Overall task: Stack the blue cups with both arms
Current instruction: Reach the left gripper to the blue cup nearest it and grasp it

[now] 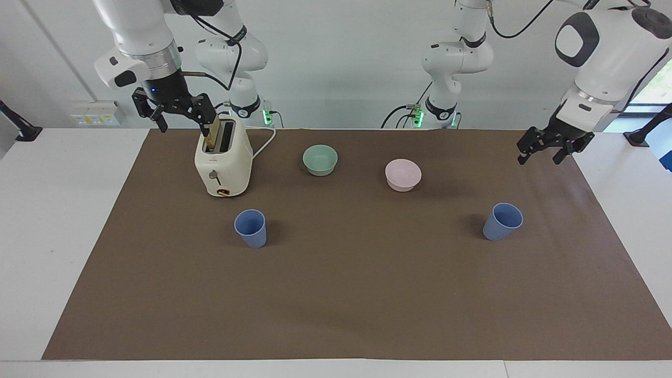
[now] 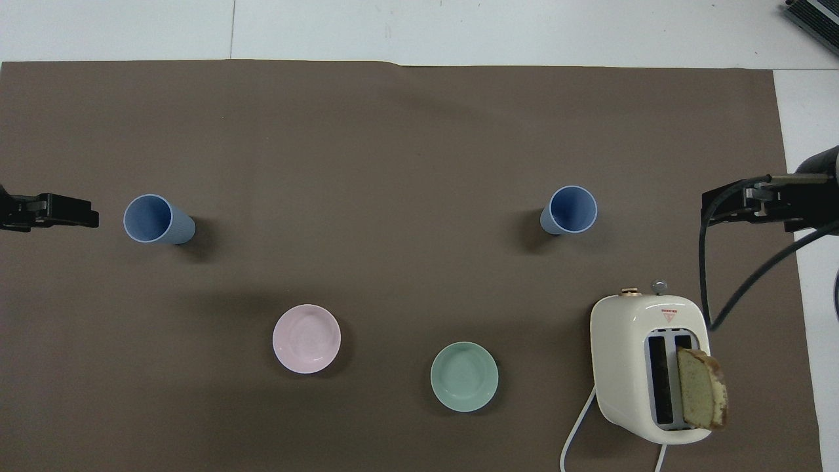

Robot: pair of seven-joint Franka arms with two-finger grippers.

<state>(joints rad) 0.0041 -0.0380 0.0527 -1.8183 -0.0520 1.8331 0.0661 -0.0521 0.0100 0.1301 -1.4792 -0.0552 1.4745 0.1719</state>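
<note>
I count two blue cups (image 1: 250,228) (image 1: 502,221), two bowls (image 1: 320,159) (image 1: 402,174) beside my toaster (image 1: 223,164), and one bread slice (image 1: 212,132) in it.

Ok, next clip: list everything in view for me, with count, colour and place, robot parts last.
blue cups: 2, periwinkle blue, upright and apart on the mat; one toward the right arm's end, one toward the left arm's end
green bowl: 1, pale green, nearer to the robots than the cups
pink bowl: 1, pale pink, beside the green bowl
toaster: 1, cream, toward the right arm's end, white cord attached
bread slice: 1, tan, standing in a toaster slot
mat: 1, brown, covering the table
table: 1, white
right claw: 1, black, open, raised beside the toaster's top, holding nothing
left claw: 1, black, open, over the mat's edge, holding nothing
</note>
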